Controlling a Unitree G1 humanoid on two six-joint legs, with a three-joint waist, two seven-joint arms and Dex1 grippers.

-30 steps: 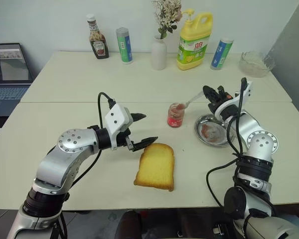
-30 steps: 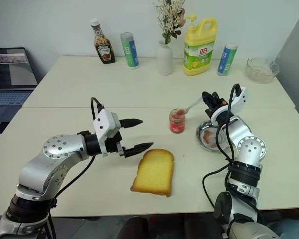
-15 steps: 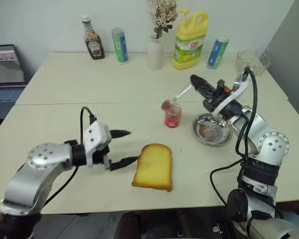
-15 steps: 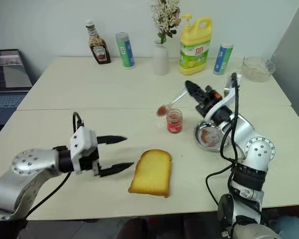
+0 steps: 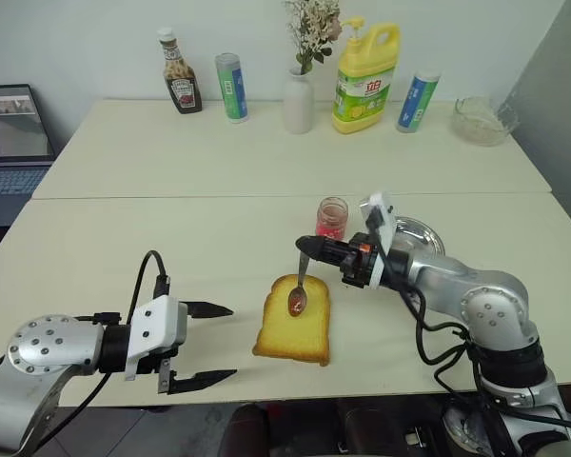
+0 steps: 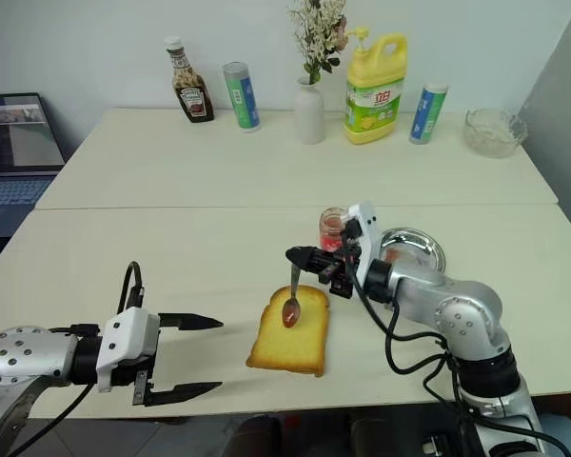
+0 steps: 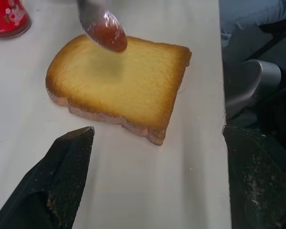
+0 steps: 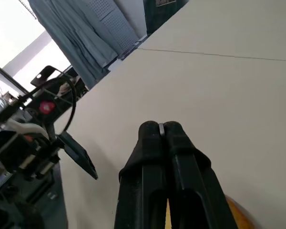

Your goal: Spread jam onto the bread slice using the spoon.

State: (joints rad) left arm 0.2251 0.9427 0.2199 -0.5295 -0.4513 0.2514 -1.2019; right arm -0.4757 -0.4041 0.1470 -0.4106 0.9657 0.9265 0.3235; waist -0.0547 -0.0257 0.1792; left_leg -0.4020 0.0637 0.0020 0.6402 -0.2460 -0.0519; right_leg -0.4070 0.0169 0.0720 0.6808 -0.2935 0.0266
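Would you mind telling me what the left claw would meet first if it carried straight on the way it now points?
Most likely the bread slice: in the left wrist view it lies straight ahead of the open left claw, with bare table between. The spoon hangs above the slice, probably too high to be met first, though depth is unclear.

Counter [image 5: 171,228]: smooth matt cream laminate. Bread slice [image 5: 295,324]: dry, finely porous golden face, rougher brown crust. Spoon [image 5: 299,290]: polished shiny metal, bowl loaded with glossy wet red jam [image 7: 108,37]. Jam jar [image 5: 332,218]: clear glass, red paper-like label. Round dish [image 5: 421,233]: bright reflective steel. Left gripper [image 5: 205,346]: 2 matt black plastic fingers, scuffed and dusty in the left wrist view; white plastic housing, brushed silver metal arm shell. Right gripper [image 5: 305,248]: matt black plastic. Detergent bottle [image 5: 366,76]: glossy yellow plastic. Vase [image 5: 298,103]: smooth matt white ceramic. Bowl [image 5: 482,120]: clear cut glass. Ketchup bottle [image 5: 180,84]: glossy dark glass or plastic, cannot tell which.
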